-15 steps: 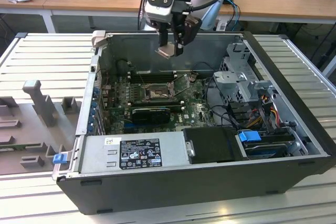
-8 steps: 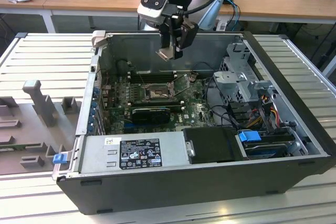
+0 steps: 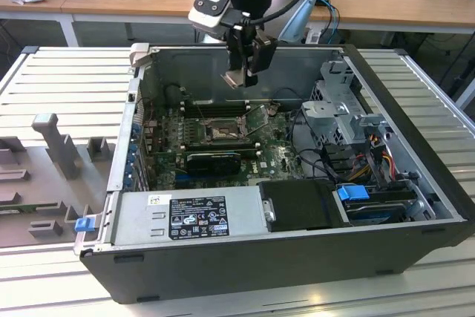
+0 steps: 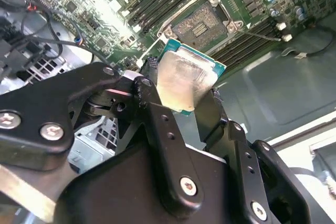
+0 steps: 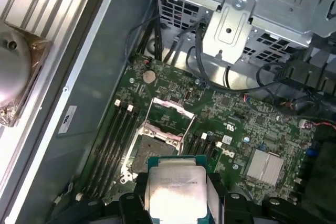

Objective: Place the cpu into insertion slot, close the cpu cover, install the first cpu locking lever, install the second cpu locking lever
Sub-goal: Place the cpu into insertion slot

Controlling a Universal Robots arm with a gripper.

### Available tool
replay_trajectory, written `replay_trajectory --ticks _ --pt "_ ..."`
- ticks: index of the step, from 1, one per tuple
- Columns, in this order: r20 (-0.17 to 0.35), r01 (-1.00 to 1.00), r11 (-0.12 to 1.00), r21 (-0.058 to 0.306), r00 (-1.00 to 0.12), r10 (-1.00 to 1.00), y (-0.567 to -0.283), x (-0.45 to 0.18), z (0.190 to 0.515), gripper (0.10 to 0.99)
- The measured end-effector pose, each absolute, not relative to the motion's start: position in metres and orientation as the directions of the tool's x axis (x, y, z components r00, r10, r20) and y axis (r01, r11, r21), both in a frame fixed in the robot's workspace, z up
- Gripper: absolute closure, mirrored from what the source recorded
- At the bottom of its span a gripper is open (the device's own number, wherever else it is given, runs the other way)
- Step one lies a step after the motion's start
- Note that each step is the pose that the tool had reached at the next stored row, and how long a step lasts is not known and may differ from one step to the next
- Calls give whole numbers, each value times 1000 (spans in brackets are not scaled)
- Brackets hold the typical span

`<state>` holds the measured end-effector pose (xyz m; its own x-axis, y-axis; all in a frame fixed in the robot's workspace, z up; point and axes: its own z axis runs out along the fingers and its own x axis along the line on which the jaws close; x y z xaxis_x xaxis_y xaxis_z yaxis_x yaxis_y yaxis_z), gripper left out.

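Exterior view: the end effector (image 3: 239, 78) hung over the open computer case (image 3: 297, 257), above the far side of the green board (image 3: 276, 155).
Grip: clenched on the edges of the chip (image 4: 184, 77).
Chip: one, in the air, well apart from the socket (image 5: 152, 148).
Socket: one, bare.
Cover: one (image 5: 173, 106), standing open.
Done: none of the four steps, as I judged.
Left: seating the chip, closing the cover, both levers.
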<state>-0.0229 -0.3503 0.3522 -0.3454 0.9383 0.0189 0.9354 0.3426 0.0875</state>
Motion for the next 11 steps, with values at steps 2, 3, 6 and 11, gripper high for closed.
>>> replay_trajectory --ticks 2,3,6,11 --pt "19 949 302 88 -305 952 -350 -23 351 561" --pt "19 954 286 88 -289 957 -350 -23 350 561" --pt "19 968 235 88 -238 971 -350 -23 349 561" --pt "19 982 168 88 -171 985 -350 -23 348 561"
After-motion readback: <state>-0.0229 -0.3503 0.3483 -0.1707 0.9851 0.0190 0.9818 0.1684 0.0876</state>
